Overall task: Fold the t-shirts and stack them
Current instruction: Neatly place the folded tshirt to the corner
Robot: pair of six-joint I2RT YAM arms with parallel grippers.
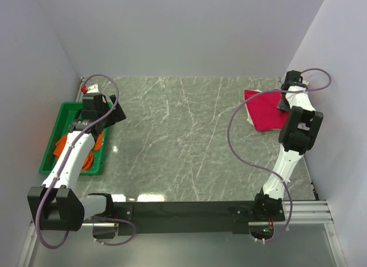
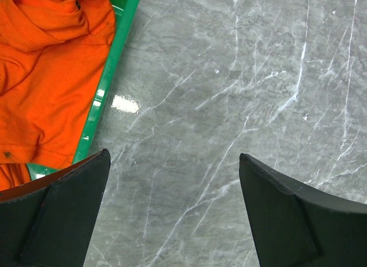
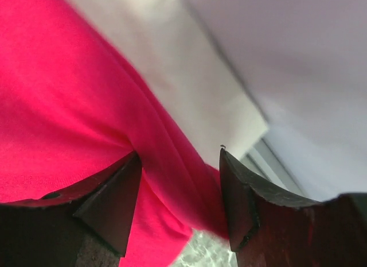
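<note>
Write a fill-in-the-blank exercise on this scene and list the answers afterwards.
1. The orange t-shirt lies ____ the green bin.
2. The cream-white t-shirt lies ____ the crimson t-shirt.
3. The left gripper hovers over the table with its jaws ____.
Answers: in; under; open.
</note>
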